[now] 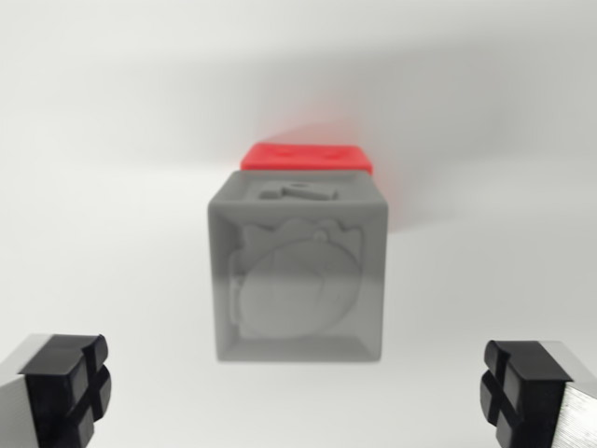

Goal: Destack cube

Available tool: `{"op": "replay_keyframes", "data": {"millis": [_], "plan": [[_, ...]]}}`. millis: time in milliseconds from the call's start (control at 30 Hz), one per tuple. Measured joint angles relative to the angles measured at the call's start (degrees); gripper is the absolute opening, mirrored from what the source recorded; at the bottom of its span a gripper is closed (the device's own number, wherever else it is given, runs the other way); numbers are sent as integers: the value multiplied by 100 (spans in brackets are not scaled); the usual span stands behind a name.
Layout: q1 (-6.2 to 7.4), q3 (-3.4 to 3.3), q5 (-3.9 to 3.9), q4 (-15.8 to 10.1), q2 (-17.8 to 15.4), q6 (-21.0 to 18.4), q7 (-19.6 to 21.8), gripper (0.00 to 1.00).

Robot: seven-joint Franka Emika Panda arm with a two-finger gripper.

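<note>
So the grey cube (297,271) sits dead centre in the wrist view on top of a red cube on a plain white surface (112,187), with the red one (306,157) peeking out from underneath, just past its upper edge. The grey one has a raised cartoonish relief on its face, but no readable writing, too blurry. The gripper (298,392) is spread wide, black fingertips (65,387) at both bottom corners, holding nothing.
</note>
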Motion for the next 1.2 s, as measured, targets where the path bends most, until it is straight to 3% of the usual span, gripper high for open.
{"op": "replay_keyframes", "data": {"millis": [567,967,1000,1200], "plan": [[13,-22,0,-1,584,579,5,100],[21,-35,0,30,771,734,5,100],[22,-35,0,30,773,737,5,0],[24,-37,0,35,775,741,5,0]]}}
